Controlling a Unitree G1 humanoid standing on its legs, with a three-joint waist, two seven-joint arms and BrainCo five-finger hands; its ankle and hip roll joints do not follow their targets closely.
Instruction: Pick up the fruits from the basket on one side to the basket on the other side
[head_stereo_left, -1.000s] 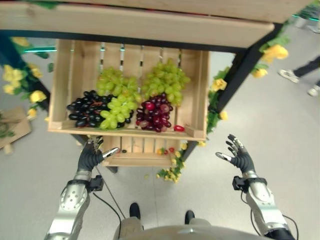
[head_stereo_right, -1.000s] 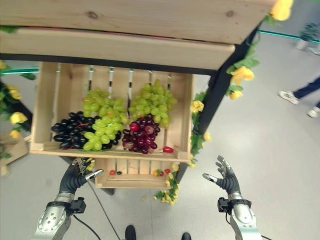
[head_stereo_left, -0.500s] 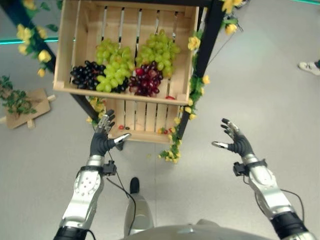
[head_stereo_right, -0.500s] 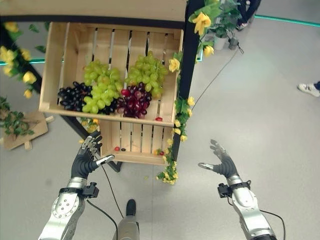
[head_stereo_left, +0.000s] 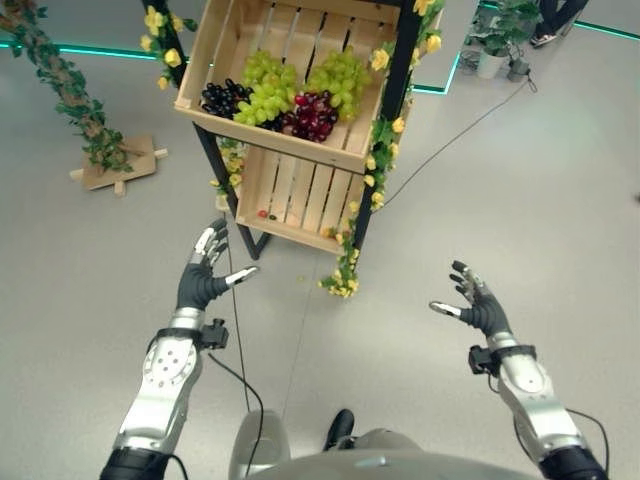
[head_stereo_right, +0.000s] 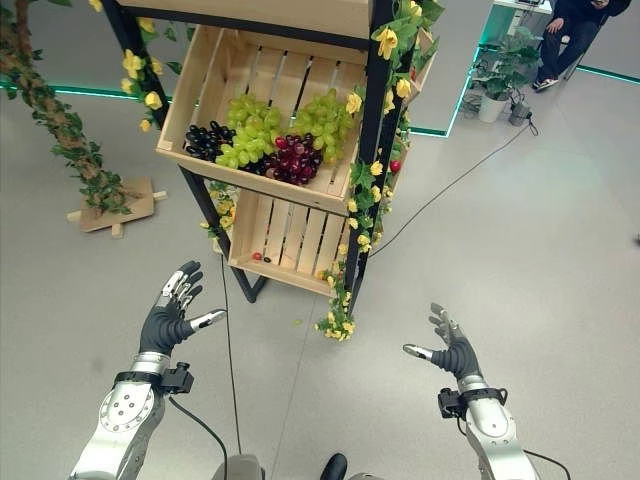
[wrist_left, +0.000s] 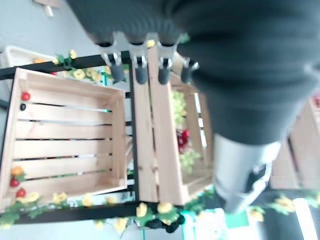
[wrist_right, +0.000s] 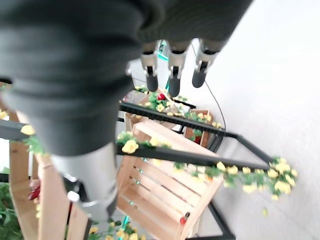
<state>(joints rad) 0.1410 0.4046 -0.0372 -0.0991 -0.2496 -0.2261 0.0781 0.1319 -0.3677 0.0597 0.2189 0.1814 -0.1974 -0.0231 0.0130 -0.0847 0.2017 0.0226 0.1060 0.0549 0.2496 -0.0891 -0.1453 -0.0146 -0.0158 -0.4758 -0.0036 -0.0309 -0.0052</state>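
Grey floor (head_stereo_right: 560, 250); black-framed rack trimmed with yellow flowers (head_stereo_right: 378, 150). Grape bunches (head_stereo_right: 270, 140) lie in upper wooden crate (head_stereo_right: 200, 85); lower crate (head_stereo_right: 285, 235) beneath. Left robot hand (head_stereo_right: 168, 318) and right robot hand (head_stereo_right: 452, 352) spread, empty. Camera farther back than a second ago.

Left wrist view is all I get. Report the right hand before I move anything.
Observer: The right hand is open and holds nothing, above the floor to the right of the rack.
Operator: Now list what lies in the upper crate.
Observer: The upper crate holds two bunches of green grapes, a red bunch, and a dark bunch at its left end.
Operator: Place the left hand against the rack.
Observer: The left hand is open over the floor, well short of the rack, touching nothing.
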